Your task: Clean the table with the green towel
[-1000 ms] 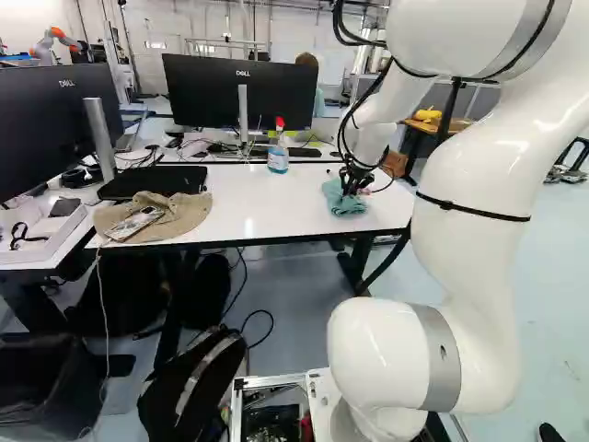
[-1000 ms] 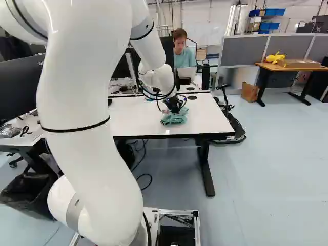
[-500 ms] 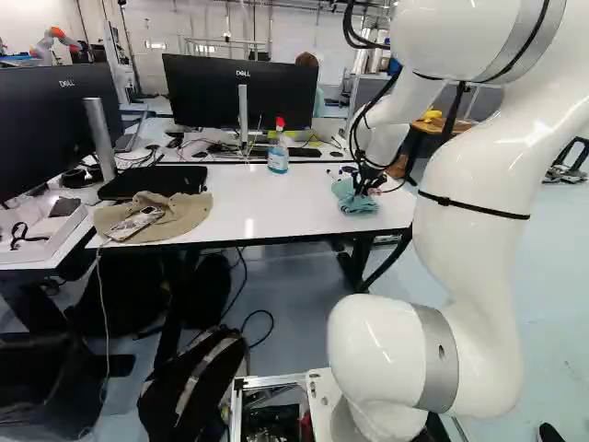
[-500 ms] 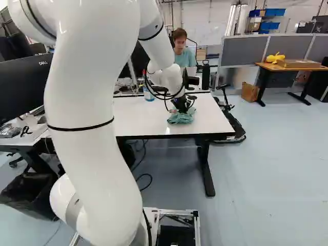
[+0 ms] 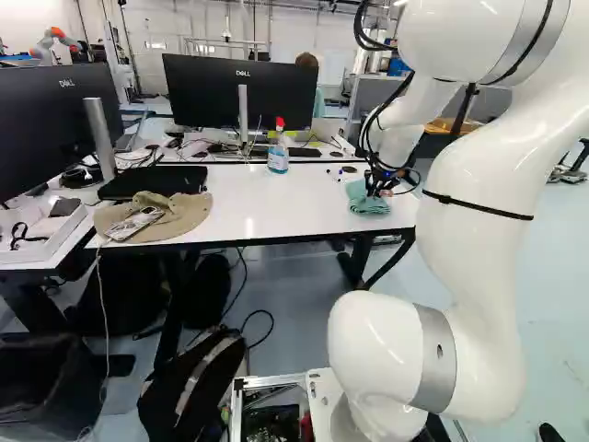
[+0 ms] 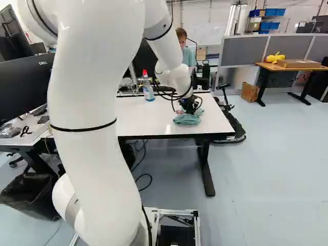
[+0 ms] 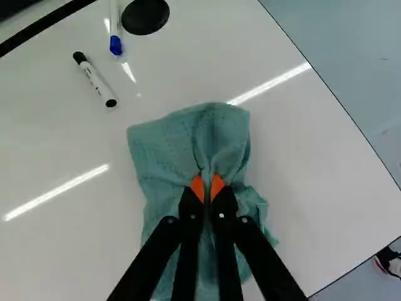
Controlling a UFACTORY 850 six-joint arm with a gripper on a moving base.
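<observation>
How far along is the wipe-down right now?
Grasping looks done: the black two-fingered gripper is shut on the green cloth towel. In hand: the towel, lying on the glossy white tabletop. Likely left: spots under the black-capped white marker and beige fabric hat. I can't tell how much is wiped.

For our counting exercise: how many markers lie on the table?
2: a black-ended marker ahead of the gripper, a blue-capped marker beside the black disc. More may hide beneath the green towel.
</observation>
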